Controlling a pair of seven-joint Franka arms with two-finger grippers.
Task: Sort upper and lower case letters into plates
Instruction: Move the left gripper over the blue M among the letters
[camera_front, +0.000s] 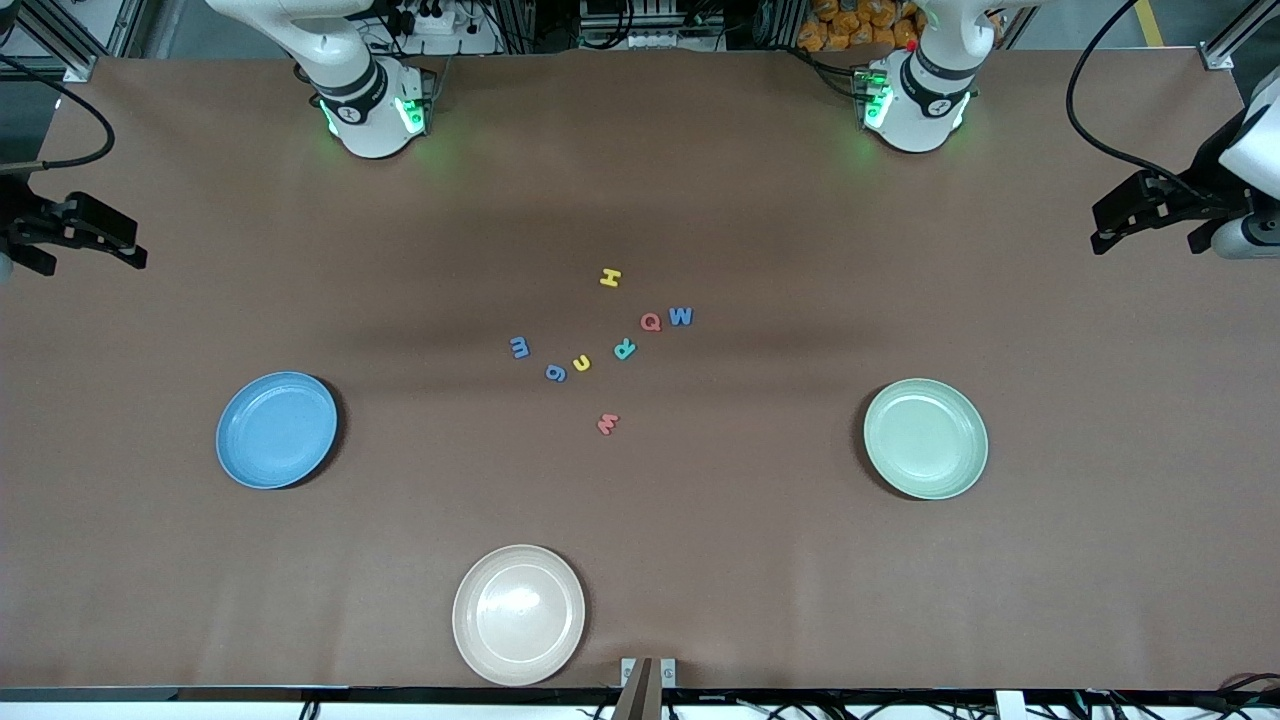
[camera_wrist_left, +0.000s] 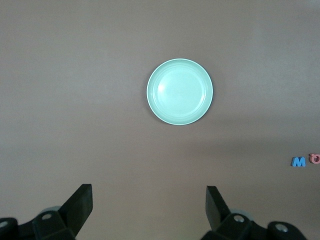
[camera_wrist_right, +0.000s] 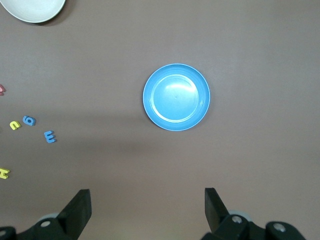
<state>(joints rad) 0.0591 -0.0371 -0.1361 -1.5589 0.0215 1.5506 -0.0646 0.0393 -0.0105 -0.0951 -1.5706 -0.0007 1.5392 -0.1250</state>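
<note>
Eight small foam letters, among them yellow H (camera_front: 610, 278) and red w (camera_front: 607, 423), cluster mid-bench between the light blue plate (camera_front: 277, 430) and the mint green plate (camera_front: 925, 438). Bare bench (camera_front: 700, 560) surrounds them. Left gripper (camera_wrist_left: 149, 202) and right gripper (camera_wrist_right: 147, 205) wait at the bench ends, fingers apart.

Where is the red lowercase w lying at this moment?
In the front view, the red w lies on the table in the letter cluster, nearest the camera, just below the blue g and yellow u.
</note>
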